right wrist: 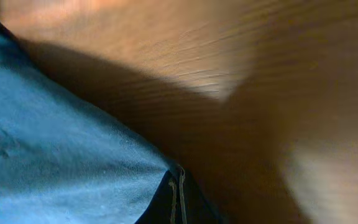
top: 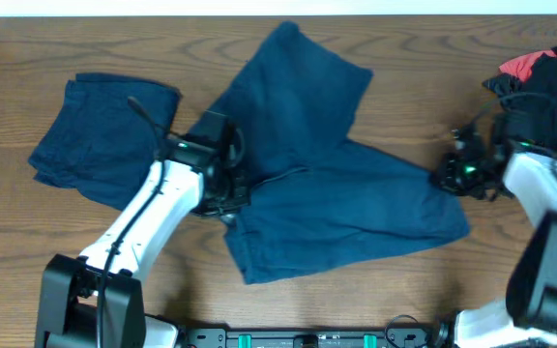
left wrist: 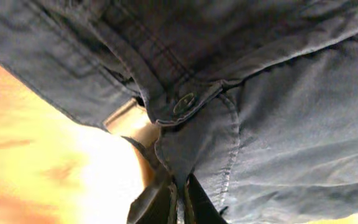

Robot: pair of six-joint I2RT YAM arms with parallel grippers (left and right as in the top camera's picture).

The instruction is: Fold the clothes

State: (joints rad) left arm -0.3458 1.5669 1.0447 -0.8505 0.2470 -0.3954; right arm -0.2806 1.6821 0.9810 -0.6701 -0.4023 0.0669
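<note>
Nearest lens: left gripper (left wrist: 180, 190), fingers pressed together and pinching the shorts (top: 327, 184) at the waistband, just below the button (left wrist: 185, 102).
Entry: right gripper (right wrist: 178, 196), fingers closed on the shorts' right leg hem; only a sliver of cloth appears caught.
Entry: shorts, spread on the table (top: 17, 261), one leg angled upward, creased.
Entry: folded bundle (top: 104, 135), close left of the shorts; contact hidden by the arm.
Entry: red and black pile (top: 549, 68), right of the shorts, apart.
Hazards, as judged: the slim hem grip may slip on lifting; uneven pulls would skew the fold; a dragged waistband could disturb the folded bundle.
</note>
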